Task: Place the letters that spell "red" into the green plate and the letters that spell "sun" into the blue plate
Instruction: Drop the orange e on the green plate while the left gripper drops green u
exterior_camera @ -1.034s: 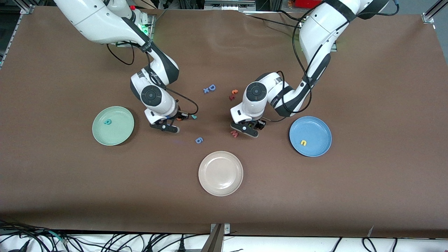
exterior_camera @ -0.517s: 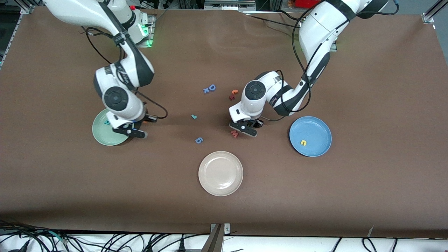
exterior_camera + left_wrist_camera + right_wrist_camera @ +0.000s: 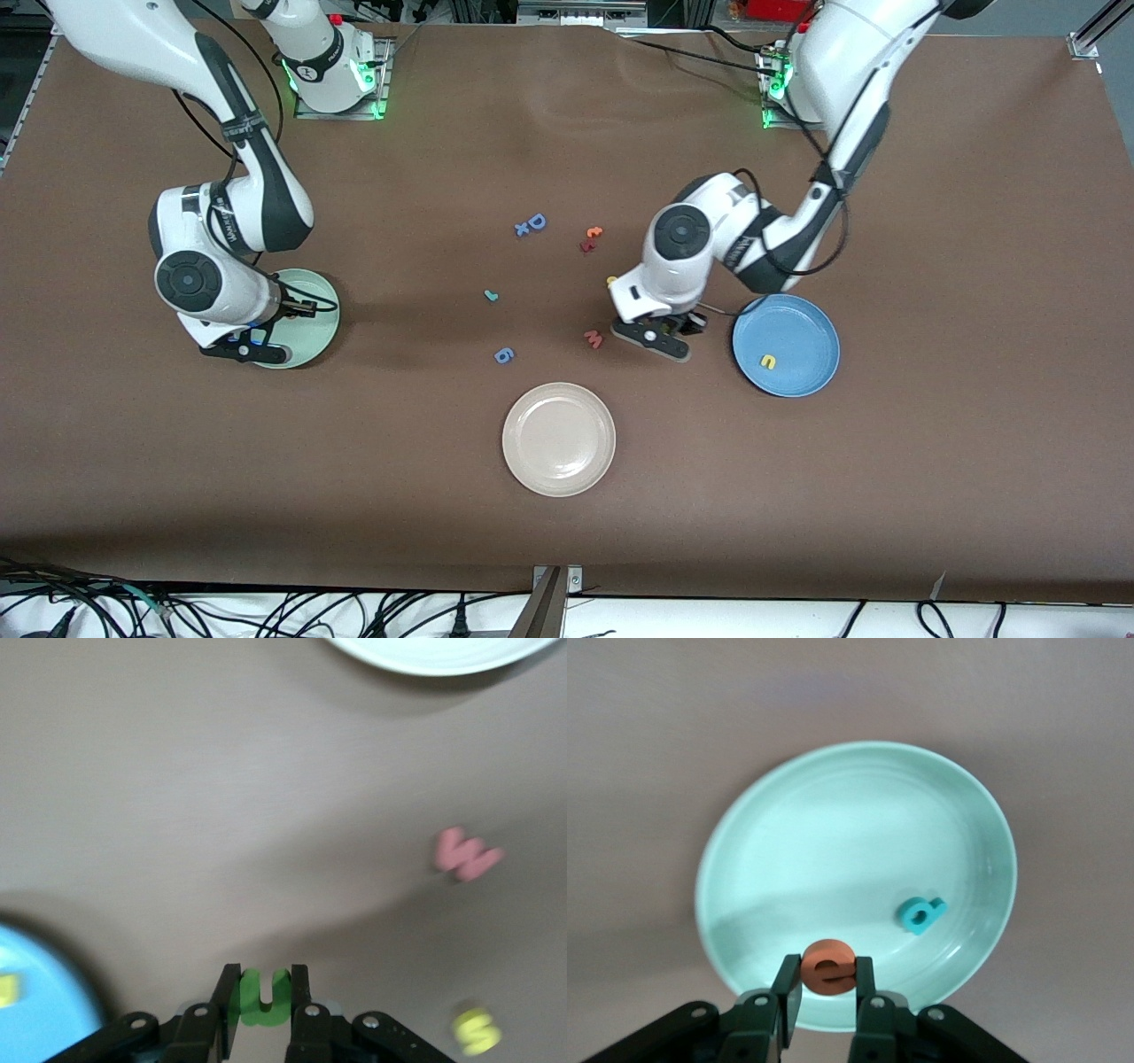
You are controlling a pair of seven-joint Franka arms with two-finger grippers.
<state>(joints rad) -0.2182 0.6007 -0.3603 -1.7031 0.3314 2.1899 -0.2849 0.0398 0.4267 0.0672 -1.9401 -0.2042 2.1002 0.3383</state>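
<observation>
Presently the right gripper, clamped on the orange e, hangs over the green plate at the front view's left. The left gripper pinches the green u beside the blue plate, right of centre. Risk: so slight a pinch could let either letter slip out and land on the table.

Three plates: green plate, blue plate, beige plate.

Twelve foam letters by colour:
- Two teal: teal r, teal d.
- Two yellow: yellow s, yellow n.
- Three blue: blue D, blue x, blue g.
- One green u.
- One pink w.
- One orange e.
- One orange and red pair.
</observation>
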